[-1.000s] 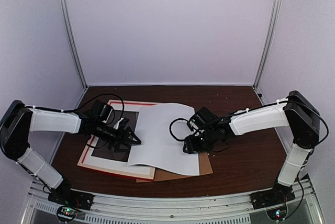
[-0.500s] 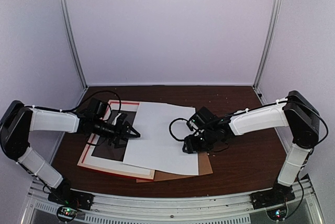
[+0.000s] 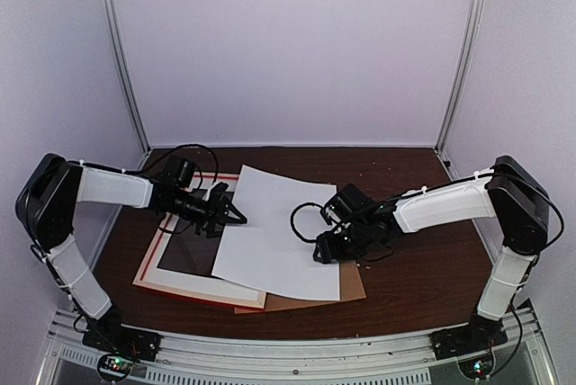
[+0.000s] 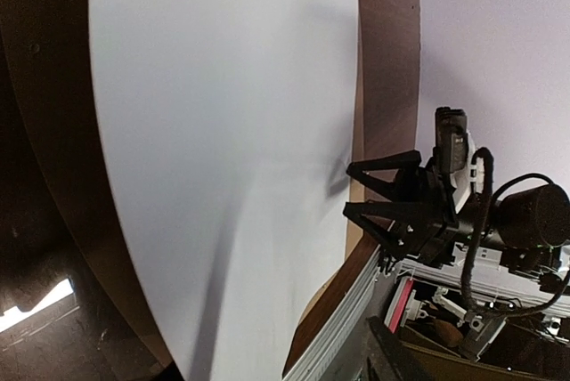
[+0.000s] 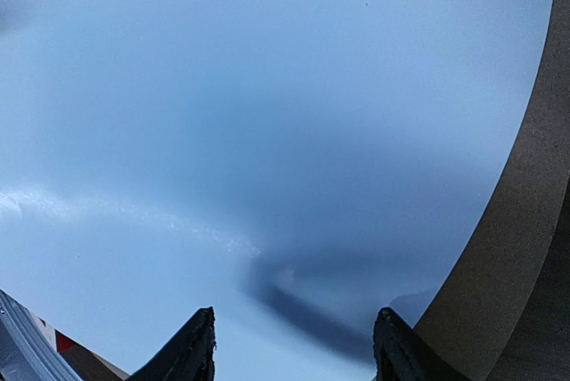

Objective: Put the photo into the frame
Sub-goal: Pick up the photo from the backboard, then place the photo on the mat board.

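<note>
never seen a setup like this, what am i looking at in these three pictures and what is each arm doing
These are two robot arms bolted at the near edge of a table, each ending in a two-finger claw. The wide picture comes from a fixed camera above and behind them. The other two come from small cameras on the wrists. On the table lie a red picture frame, a brown backing board and, over both, the photo, showing only its blank white side. The left claw is at the photo's left edge; whether it grips the photo is unclear. The right claw is at the right edge with its fingers apart.
</note>
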